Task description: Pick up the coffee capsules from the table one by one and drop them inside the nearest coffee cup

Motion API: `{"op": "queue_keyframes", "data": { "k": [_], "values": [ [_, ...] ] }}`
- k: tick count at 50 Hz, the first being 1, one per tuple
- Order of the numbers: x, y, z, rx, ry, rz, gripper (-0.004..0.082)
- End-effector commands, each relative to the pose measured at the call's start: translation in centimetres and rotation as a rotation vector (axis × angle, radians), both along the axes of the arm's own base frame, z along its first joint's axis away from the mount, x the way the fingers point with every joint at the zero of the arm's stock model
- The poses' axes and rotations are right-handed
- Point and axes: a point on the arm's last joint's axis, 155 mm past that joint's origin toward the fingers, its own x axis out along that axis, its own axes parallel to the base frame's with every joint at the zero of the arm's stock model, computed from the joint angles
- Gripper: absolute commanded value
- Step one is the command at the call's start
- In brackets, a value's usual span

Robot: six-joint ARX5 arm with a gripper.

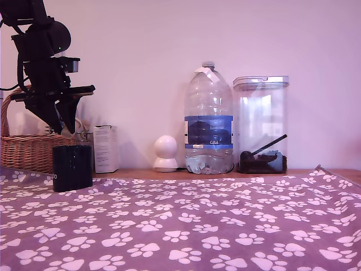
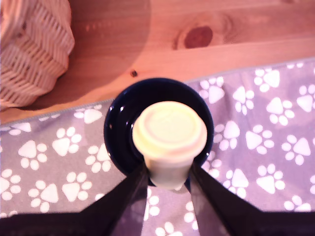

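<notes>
The black coffee cup (image 1: 72, 167) stands on the purple paw-print table (image 1: 197, 226) at the exterior view's left. My gripper (image 1: 66, 131) hangs straight above it, its tips just over the rim. In the wrist view the two dark fingers (image 2: 129, 196) are shut on a pale cream coffee capsule (image 2: 169, 140). The capsule hovers over the cup's dark open mouth (image 2: 123, 132). No other capsules show on the cloth.
A wicker basket (image 1: 28, 148) stands behind the cup, with a small white carton (image 1: 105, 148) beside it. Along the wooden far edge (image 2: 147, 44) sit a white round device (image 1: 166, 153), a large water bottle (image 1: 208, 121) and a clear lidded canister (image 1: 262, 125).
</notes>
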Motion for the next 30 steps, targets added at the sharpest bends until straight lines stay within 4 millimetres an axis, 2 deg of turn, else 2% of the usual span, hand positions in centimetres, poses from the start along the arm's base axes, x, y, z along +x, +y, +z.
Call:
{"op": "queue_keyframes", "data": {
  "k": [1, 5, 8, 21, 25, 30],
  "values": [
    [0.13, 0.2, -1.75, 0.004, 0.034, 0.002, 0.0387],
    [0.13, 0.2, -1.75, 0.004, 0.034, 0.001, 0.0575],
    [0.21, 0.19, -1.71, 0.004, 0.031, 0.0, 0.0617],
    [0.14, 0.11, -1.73, 0.0, 0.033, -0.002, 0.0608],
    [0.2, -0.03, -1.69, -0.006, 0.031, -0.006, 0.0572],
    [0.3, -0.21, -1.61, -0.011, 0.025, -0.01, 0.0456]
  ]
}}
